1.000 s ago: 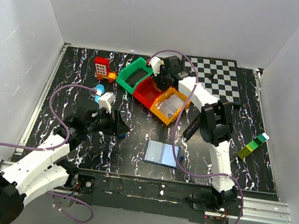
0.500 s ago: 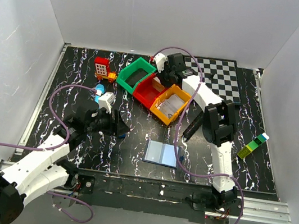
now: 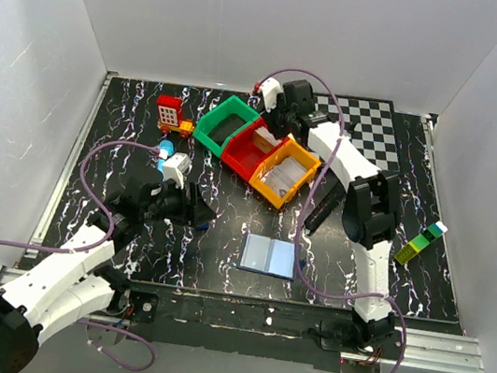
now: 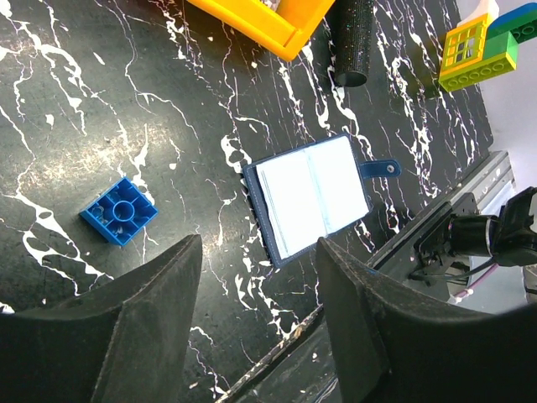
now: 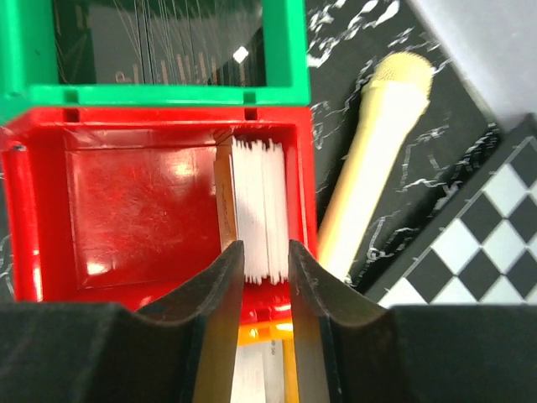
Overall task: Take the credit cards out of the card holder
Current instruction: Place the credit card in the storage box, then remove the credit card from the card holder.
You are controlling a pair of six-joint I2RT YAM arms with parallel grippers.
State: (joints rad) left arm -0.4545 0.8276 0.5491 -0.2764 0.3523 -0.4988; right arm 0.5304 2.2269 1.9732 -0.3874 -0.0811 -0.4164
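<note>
While it lies spread open with its two pale panels facing up, the card holder [image 3: 269, 256] rests flat on the black marbled table [image 3: 125, 129], close to the near edge and between the two arm bases. Its dark blue cover shows as a rim around the panels, and a snap tab [image 4: 382, 168] sticks out on one side. A stack of white credit cards [image 5: 260, 201] stands on edge well away from it, inside the red bin [image 3: 249, 152] and against one of the bin's walls. The right gripper [image 5: 267, 252] rises above that bin with its fingers part open and empty, so it is not grasping the cards. The red bin sits in a diagonal row, touching the green bin [image 3: 225, 124] on one side and the orange bin [image 3: 285, 175] on the other. A cream-coloured stick [image 5: 369, 159] lies on the table just beside the red and green bins, next to the checkerboard [image 3: 366, 129]. The left gripper [image 4: 258, 252] hangs above the table to the left of the card holder, its fingers spread wide and holding nothing. A small blue block [image 4: 120, 210] lies below it, apart from the holder. A black tube [image 4: 352, 42] lies between the orange bin and the holder, and a green and yellow brick stack [image 3: 420, 242] stands towards the right edge.
</note>
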